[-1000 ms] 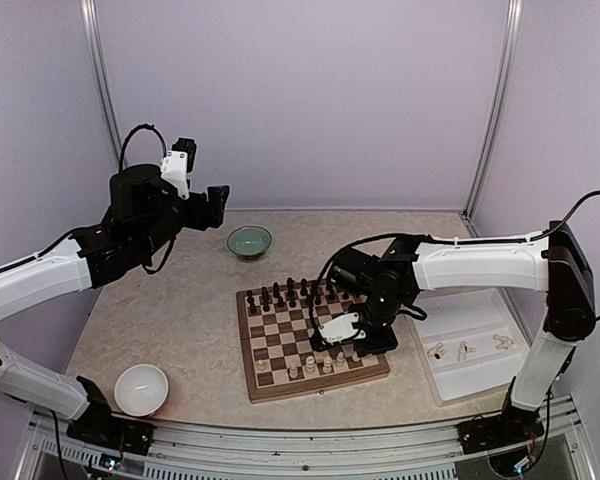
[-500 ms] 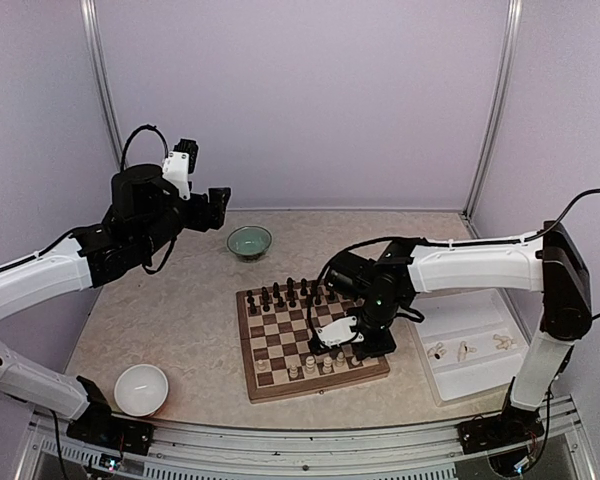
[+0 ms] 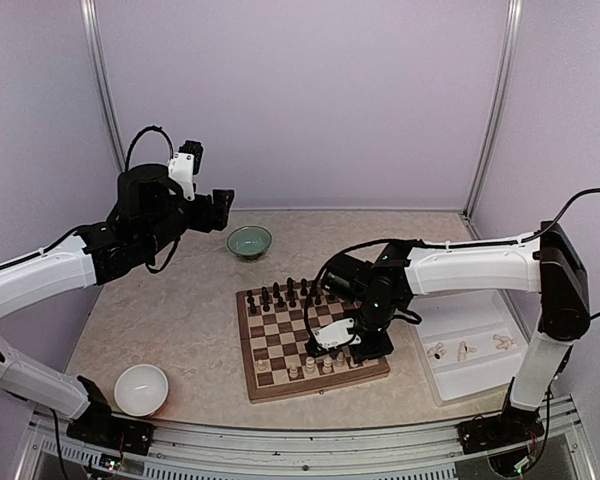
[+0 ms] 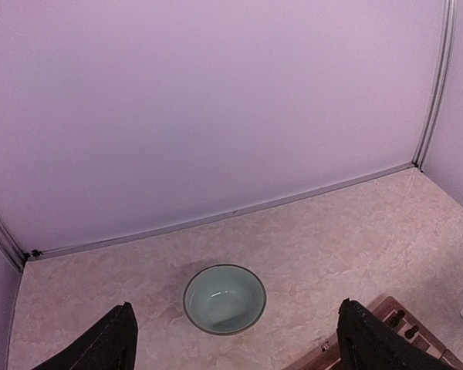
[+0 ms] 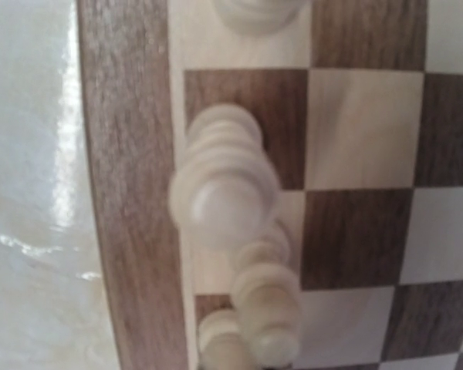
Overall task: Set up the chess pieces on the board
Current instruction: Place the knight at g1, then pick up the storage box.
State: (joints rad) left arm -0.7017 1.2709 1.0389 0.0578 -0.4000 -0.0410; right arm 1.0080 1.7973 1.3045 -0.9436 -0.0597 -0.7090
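The cream chess pieces [image 5: 224, 193] stand in a short line along the near edge of the board [image 3: 270, 385], toward its right corner. In the right wrist view one of them fills the middle, seemingly upright on an edge square just inside the border, with two or three more just beside it. Other cream pieces lie in the white tray [image 3: 480, 375] to the right, so the row is judged only partly filled.

Over the last second the right fingers [image 3: 360, 347] have stayed nearly still at that near row, low over the pieces. They are slightly parted and opening, but whether they are pinching anything cannot be told, since the wrist view shows none of them and the overhead view is too small. Probably a piece is being let go or has just been set down.

The left fingers [image 4: 108, 347] hang spread wide and empty, high over the surface near the green bowl [image 4: 224, 299], having barely drifted.
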